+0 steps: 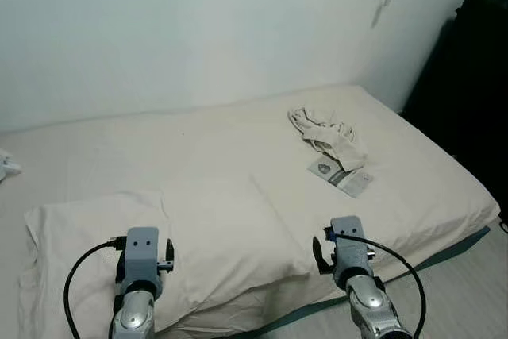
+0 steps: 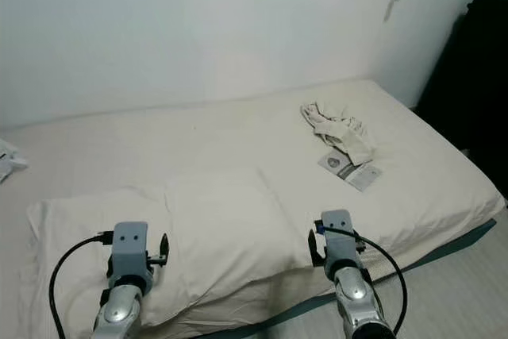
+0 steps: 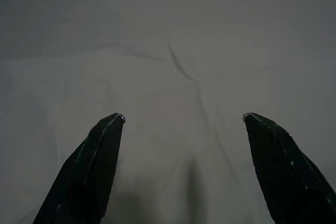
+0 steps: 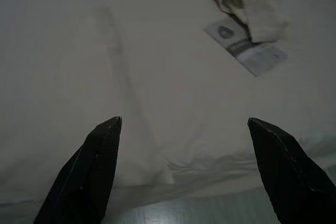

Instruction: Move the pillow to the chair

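Pillow [image 1: 167, 240]: a wide, flat, cream fabric rectangle lying on the near edge of the bed, soft and slightly creased, with a seam line across its cover; its near side overhangs the mattress edge.
Bed [image 1: 238, 140]: a low mattress under a smooth off-white sheet, with a dark teal band showing along its near lower edge; it sits against a plain white wall.
Left gripper [image 3: 184, 121]: fingers spread wide apart, holding nothing, hovering just above the left part of the pillow.
Right gripper [image 4: 184, 124]: fingers likewise spread wide and empty, poised just beyond the pillow's right end near the mattress edge.
Cloth [image 1: 329, 136]: a crumpled pale garment, wrinkled and bunched, on the far right part of the bed, well apart from the pillow.
Leaflet [image 1: 341, 175]: a flat printed paper, grey and white, just beside the cloth and partly under it.
Dark object [image 1: 468, 93]: a tall black shape at the right, beside the bed; what it is cannot be told.
Floor [image 1: 460, 291]: pale boards at the lower right.
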You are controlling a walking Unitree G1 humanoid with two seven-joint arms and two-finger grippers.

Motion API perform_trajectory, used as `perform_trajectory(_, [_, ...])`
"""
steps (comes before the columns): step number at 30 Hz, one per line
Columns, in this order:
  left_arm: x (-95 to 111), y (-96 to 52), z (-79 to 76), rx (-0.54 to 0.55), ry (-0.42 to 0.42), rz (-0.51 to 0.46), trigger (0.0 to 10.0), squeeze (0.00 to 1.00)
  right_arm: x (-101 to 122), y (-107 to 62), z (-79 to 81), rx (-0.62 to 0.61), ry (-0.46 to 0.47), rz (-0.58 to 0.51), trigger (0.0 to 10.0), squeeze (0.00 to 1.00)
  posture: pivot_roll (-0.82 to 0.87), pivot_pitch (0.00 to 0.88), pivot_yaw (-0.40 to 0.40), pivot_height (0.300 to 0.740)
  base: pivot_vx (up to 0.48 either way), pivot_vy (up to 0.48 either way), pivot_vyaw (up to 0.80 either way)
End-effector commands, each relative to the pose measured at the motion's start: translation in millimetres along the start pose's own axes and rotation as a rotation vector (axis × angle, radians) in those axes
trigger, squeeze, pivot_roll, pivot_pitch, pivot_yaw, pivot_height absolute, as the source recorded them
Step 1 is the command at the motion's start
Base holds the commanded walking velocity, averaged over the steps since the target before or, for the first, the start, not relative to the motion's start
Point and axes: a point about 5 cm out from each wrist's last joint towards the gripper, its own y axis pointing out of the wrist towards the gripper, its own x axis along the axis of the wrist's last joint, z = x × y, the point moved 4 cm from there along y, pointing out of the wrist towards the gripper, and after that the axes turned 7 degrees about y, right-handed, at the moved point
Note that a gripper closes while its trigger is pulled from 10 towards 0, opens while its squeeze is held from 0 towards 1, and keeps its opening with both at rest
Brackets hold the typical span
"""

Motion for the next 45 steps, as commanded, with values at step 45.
perform_trajectory(45, [-5,-16.8,-41.5,-0.229,0.007,0.006,10.0,0.00,-29,-15.1,15.1,0.044,0.050,0.069,10.0,0.00,0.01,0.070,0.010,0.740,0.000,-0.031,0.59])
